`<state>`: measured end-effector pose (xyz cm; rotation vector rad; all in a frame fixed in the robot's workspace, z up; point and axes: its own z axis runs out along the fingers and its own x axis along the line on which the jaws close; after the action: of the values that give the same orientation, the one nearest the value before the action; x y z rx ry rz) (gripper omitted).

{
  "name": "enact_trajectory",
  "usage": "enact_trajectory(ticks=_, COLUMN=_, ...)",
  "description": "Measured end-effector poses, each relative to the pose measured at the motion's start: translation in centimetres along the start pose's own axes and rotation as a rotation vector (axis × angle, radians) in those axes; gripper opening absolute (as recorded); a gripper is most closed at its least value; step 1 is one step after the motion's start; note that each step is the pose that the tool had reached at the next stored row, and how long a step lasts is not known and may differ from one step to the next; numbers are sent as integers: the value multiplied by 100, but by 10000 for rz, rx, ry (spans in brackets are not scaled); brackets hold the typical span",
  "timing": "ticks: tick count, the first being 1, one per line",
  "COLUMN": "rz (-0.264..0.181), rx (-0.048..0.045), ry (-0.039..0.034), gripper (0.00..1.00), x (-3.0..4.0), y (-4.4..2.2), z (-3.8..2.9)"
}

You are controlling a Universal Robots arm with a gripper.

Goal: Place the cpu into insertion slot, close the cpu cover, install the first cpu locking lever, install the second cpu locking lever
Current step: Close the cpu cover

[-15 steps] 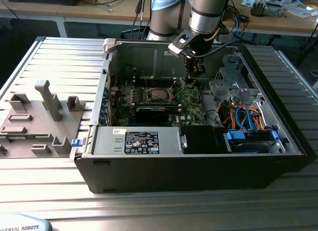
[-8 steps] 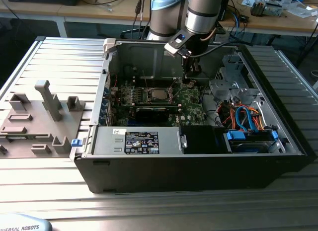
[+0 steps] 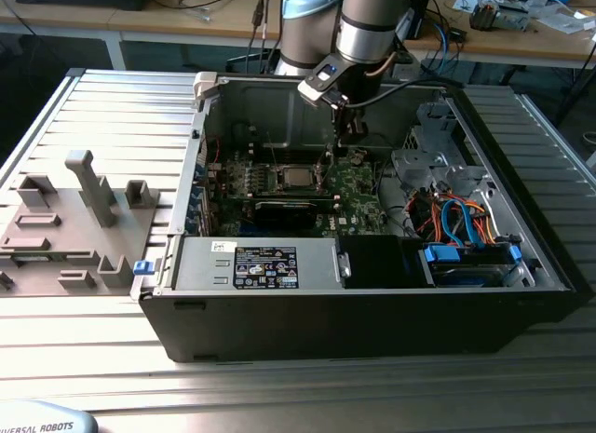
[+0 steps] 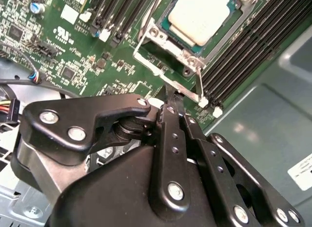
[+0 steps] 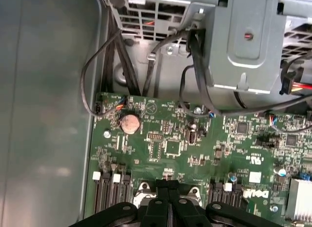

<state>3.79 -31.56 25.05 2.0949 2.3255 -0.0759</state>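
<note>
Found the cpu (image 4: 200, 17) seated in the insertion slot (image 4: 146, 44) on the green motherboard (image 4: 73, 51), inside the open computer case (image 3: 372, 312) on the tabletop (image 3: 121, 107). Noted the cpu cover (image 4: 217, 41) lowered flat around the chip's edges. Observed the claw (image 4: 168, 92) closed, fingers pressed together, tip just beside the wire locking lever (image 4: 200, 83) at the socket's corner. Could not confirm contact between claw and lever. Recorded black memory slots (image 4: 243, 46) flanking the socket.

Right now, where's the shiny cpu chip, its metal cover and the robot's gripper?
cpu (image 4: 202, 17), second wrist view, middle of its silver top.
cpu cover (image 4: 170, 41), second wrist view, its metal frame edge.
gripper (image 4: 170, 96), second wrist view, between its black fingertips.
</note>
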Motion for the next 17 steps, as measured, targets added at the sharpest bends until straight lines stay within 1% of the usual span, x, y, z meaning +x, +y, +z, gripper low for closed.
enact_trajectory(ticks=4, rz=0, rx=0, ry=0, gripper=11, x=11, y=-85, z=15)
enact_trajectory(ticks=11, rz=0, rx=0, ry=0, gripper=11, x=21, y=-165, z=63)
enact_trajectory(ticks=14, rz=1, rx=0, ry=0, gripper=11, x=29, y=-227, z=94)
enact_trajectory(ticks=15, rz=0, rx=0, ry=0, gripper=11, x=33, y=-266, z=110)
enact_trajectory(ticks=17, rz=1, rx=0, ry=1, gripper=11, x=39, y=-305, z=134)
